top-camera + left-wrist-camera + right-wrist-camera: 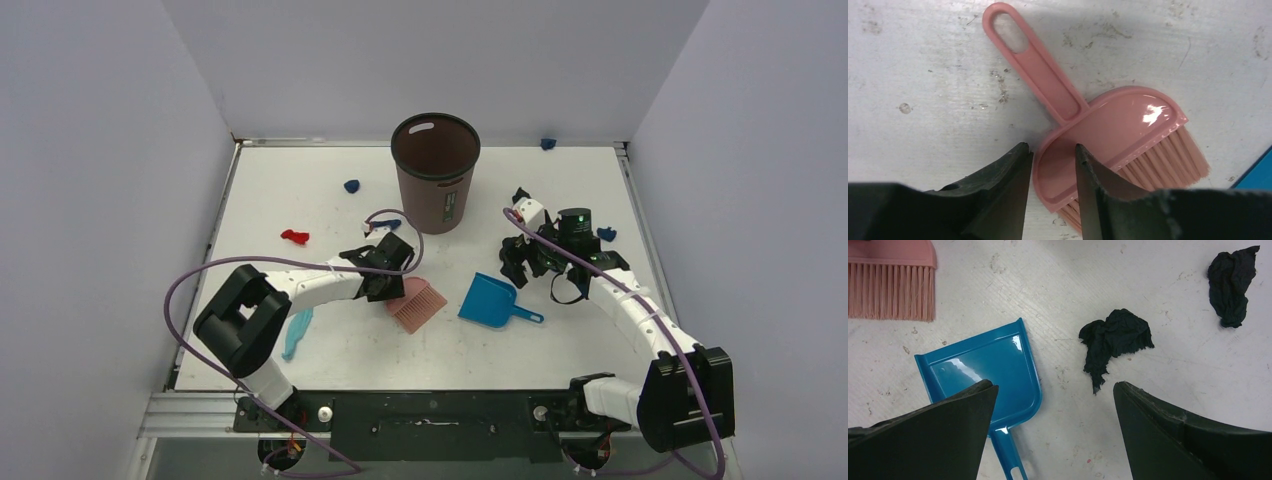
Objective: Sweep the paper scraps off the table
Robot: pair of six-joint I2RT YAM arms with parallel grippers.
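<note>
The pink hand brush (417, 303) lies flat on the white table (300, 190), and the blue dustpan (490, 300) lies just to its right. My left gripper (385, 277) hovers low over the brush head (1118, 130). It is open with a narrow gap (1052, 150), and the rim of the head shows between the fingers. My right gripper (522, 262) is wide open and empty (1053, 387), with the dustpan (983, 370) at its left finger. Two black paper wads (1115, 337) (1233, 285) lie ahead of it. Other scraps are red (294, 237), blue (351, 186) (606, 234) and a light-blue strip (296, 333).
A brown waste bin (435, 170) stands upright at the table's middle back. One blue scrap (547, 143) lies at the far edge by the wall. Pale walls close in the left, back and right sides.
</note>
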